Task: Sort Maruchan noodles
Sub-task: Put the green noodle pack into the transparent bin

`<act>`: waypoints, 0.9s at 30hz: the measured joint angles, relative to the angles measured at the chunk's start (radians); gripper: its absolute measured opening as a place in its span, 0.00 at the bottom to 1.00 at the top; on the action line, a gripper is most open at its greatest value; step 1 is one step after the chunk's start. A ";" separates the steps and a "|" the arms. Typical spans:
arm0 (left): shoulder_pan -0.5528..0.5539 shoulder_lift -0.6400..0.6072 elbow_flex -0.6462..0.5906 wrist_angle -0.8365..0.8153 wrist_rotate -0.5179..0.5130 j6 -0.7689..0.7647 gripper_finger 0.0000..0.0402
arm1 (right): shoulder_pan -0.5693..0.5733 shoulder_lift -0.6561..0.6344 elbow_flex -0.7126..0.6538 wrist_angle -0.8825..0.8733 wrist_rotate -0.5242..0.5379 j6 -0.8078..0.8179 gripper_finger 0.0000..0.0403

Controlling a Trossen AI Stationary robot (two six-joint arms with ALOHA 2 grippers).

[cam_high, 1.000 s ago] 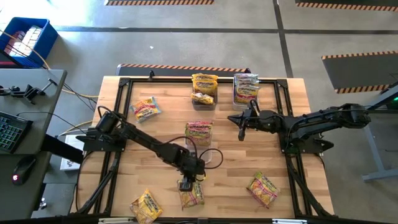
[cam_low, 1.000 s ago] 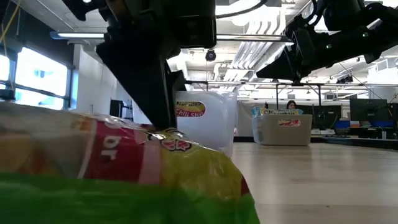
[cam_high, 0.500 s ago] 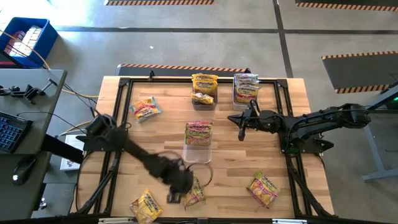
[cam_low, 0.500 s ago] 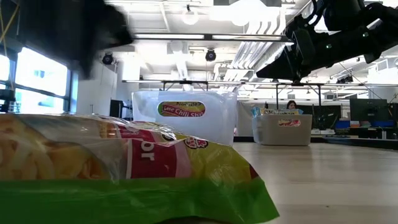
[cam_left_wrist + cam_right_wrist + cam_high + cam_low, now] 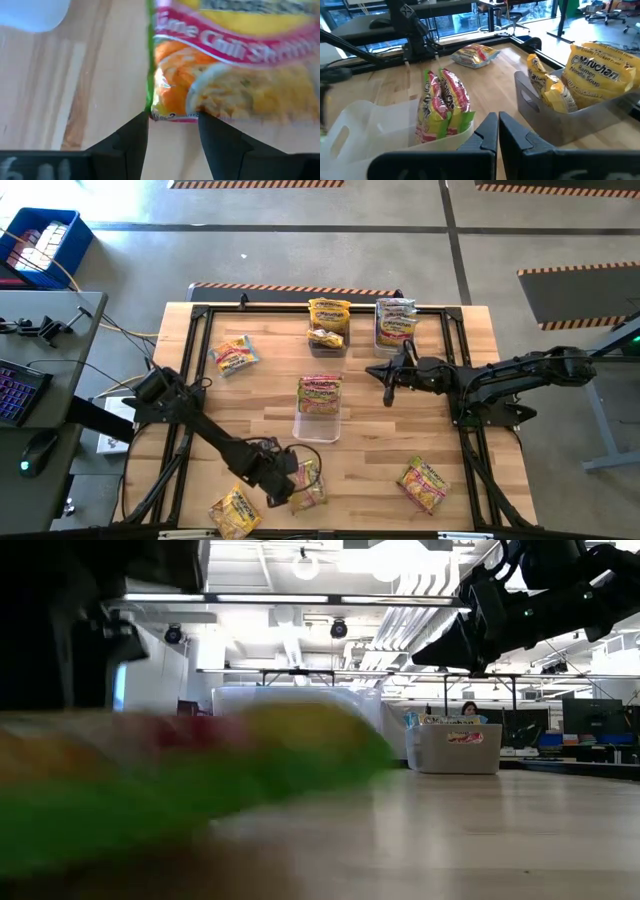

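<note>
A pink, yellow and green Maruchan noodles packet (image 5: 311, 485) lies flat on the wood near the table's near edge. My left gripper (image 5: 288, 486) points steeply down at the packet's left side and is open. In the left wrist view its fingertips (image 5: 144, 120) flank the packet's green-edged corner (image 5: 170, 111). My right gripper (image 5: 388, 394) hangs shut above the table, right of the centre bin (image 5: 318, 423), which holds two pink-and-green packets (image 5: 320, 393). My left gripper comes at the packet's corner (image 5: 170, 111) from above and from the table's left side, one fingertip on each side of it. I cannot tell whether the fingertips touch it. The packet lies flat on the table.
Two bins stand at the far edge, one with yellow packets (image 5: 329, 326), one with silvery packets (image 5: 396, 322). Loose packets lie at the far left (image 5: 234, 355), the near left (image 5: 234, 511) and the near right (image 5: 424, 484). A black frame (image 5: 190, 380) runs around the tabletop.
My left gripper has gone from right above the packet toward the table's left edge, rolling as it went, and now stands at the packet's left corner. The packet has stayed near the near edge and has turned a little.
</note>
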 joint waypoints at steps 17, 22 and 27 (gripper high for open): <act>-0.032 0.000 -0.033 0.321 0.078 -0.042 0.34 | 0.019 0.000 0.000 0.000 -0.033 0.037 0.00; -0.042 0.000 -0.038 0.315 0.075 -0.053 0.27 | 0.094 0.000 0.000 0.000 0.034 0.021 0.00; -0.074 -0.001 -0.096 0.317 0.049 -0.092 0.21 | 0.203 0.000 0.000 0.000 0.143 0.017 0.00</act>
